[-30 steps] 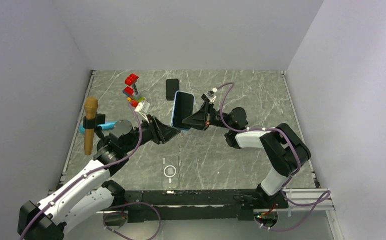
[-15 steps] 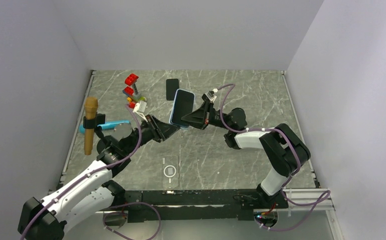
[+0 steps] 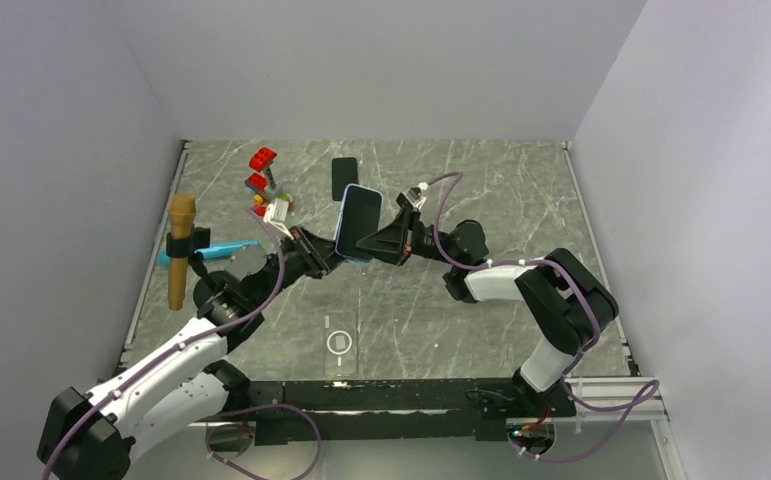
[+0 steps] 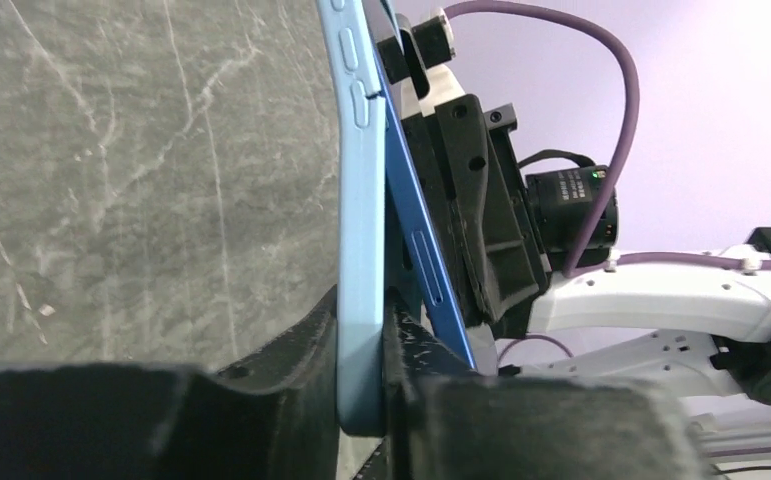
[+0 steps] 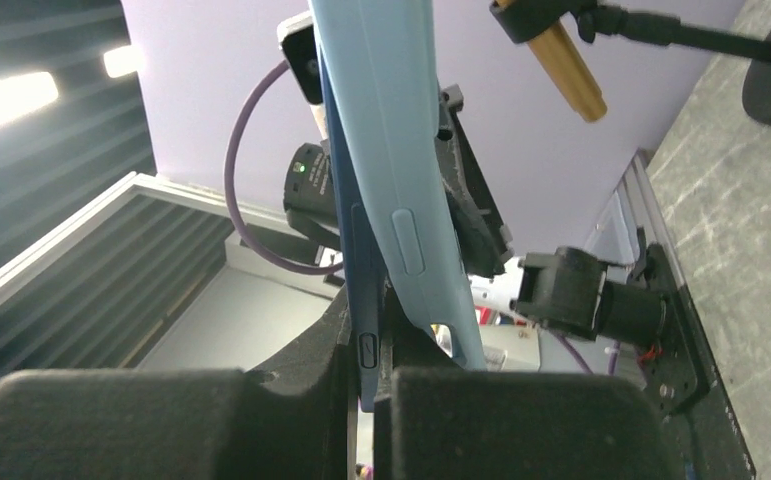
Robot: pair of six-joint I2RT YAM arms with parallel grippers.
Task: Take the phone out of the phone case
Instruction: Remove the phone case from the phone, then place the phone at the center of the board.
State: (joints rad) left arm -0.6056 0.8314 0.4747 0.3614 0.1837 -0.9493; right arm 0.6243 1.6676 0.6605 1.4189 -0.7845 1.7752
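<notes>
A phone in a light-blue case (image 3: 358, 222) is held up on edge above the table's middle, between both grippers. My left gripper (image 3: 327, 258) is shut on the case's lower left edge. In the left wrist view my left gripper (image 4: 363, 372) pinches the light-blue case (image 4: 359, 240), and the dark-blue phone (image 4: 429, 270) splays away from it to the right. My right gripper (image 3: 374, 245) holds from the right. In the right wrist view my right gripper (image 5: 367, 365) is shut on the dark-blue phone's edge (image 5: 346, 240), with the case (image 5: 391, 130) peeling off beside it.
A black slab (image 3: 344, 178) lies flat behind the phone. Red bricks (image 3: 261, 160) and small toys lie at the back left. A gold microphone on a stand (image 3: 179, 250) and a light-blue tool (image 3: 223, 247) are at the left. A clear case (image 3: 338, 343) lies near the front.
Both grippers and the held phone have shifted only a little. My left gripper has closed on the case; my right gripper's hold stays the same.
</notes>
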